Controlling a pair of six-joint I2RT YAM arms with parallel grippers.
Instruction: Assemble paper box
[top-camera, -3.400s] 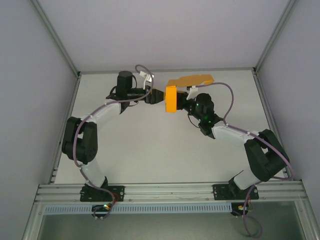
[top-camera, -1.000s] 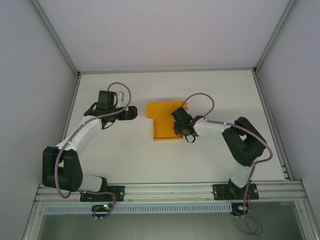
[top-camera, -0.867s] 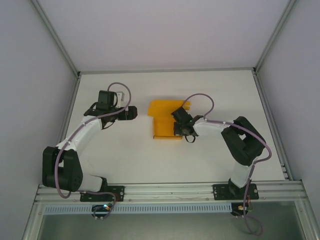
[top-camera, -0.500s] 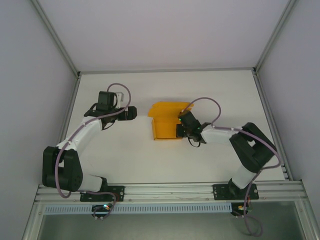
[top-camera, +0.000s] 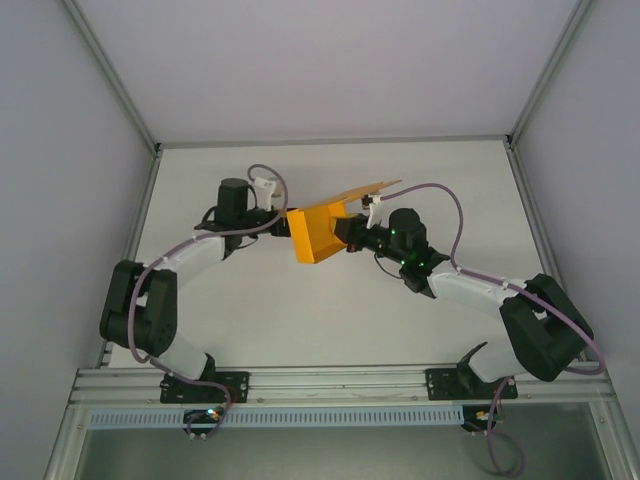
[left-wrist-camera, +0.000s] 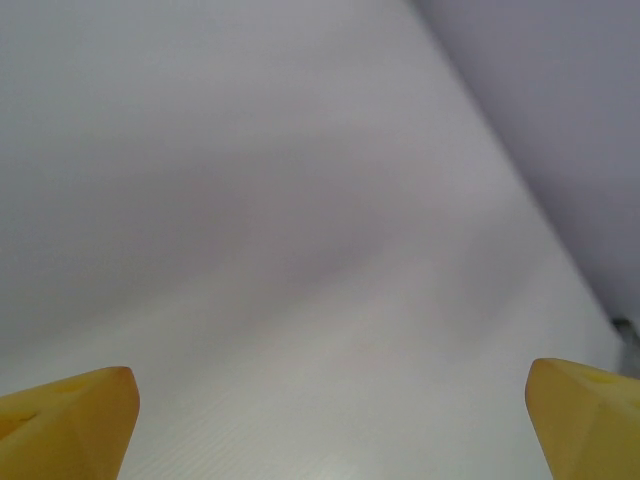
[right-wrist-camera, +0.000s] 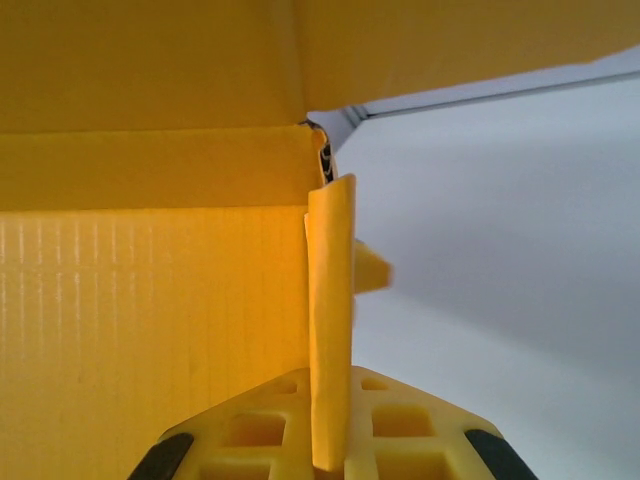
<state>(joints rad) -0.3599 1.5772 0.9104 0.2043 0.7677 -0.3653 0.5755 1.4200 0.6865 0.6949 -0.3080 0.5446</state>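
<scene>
Orange-yellow thin-card paper box (top-camera: 318, 233) tilts between both arms: right jaws clench its wall, seemingly presenting it to wide-released left jaws.

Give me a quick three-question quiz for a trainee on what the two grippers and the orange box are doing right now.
1. True or false: the right gripper is clamped on a card wall of the paper box.
2. The left gripper stands: A) open, B) shut on the box, C) shut on nothing.
3. Short answer: is the box's lid flap folded shut?
Key: 1 true; 2 A; 3 no, it sticks out open.
</scene>
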